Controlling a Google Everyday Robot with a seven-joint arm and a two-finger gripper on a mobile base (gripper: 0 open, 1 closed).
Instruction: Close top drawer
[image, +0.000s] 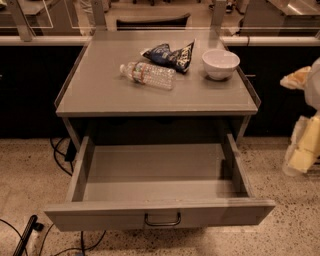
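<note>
The top drawer (159, 214) is a wide grey metal tray pulled fully out of the grey cabinet, toward the camera. It is empty inside, and its flat front carries a small dark loop handle (162, 220) at centre. My gripper (304, 146) shows as pale cream parts at the right edge of the view. It hangs beside the drawer's right side, apart from it and not touching the handle.
On the cabinet top (100, 95) lie a clear plastic bottle (148, 75), a dark chip bag (169, 55) and a white bowl (220, 63). Black cables (60, 155) trail on the speckled floor at the left. A dark counter wall stands behind.
</note>
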